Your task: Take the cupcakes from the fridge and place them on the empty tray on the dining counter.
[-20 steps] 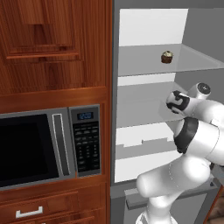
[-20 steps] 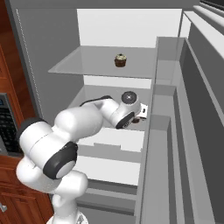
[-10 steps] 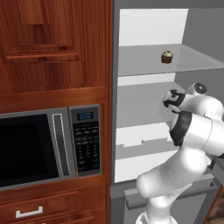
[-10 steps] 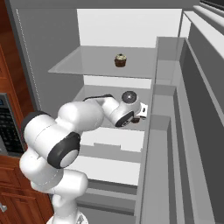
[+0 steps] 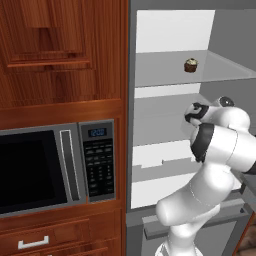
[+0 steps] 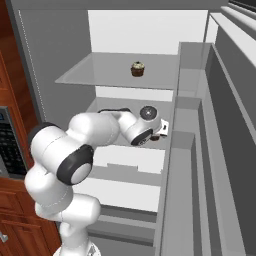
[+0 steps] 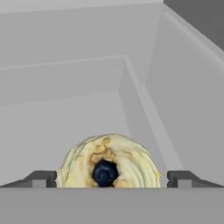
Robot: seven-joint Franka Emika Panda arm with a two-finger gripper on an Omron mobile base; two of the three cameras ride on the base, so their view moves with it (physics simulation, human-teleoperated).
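The fridge stands open, white inside with glass shelves. One cupcake, dark brown with a tan top, sits on the upper glass shelf. A second cupcake lies right under my hand on the middle shelf, seen from above between the two dark fingertips. My gripper is open, its jaws standing wide on either side of this cupcake without touching it. In the left base view the white forearm hides the fingers. The tray and the dining counter are out of view.
Left of the fridge, a microwave is set into reddish-brown wooden cabinets. The open fridge door with its grey door bins stands close on the right. The fridge's right inner wall runs beside the hand.
The arm's elbow has swung in closer to the fridge, and the hand has shifted slightly over the middle shelf. The jaws stay wide and the upper cupcake has not moved.
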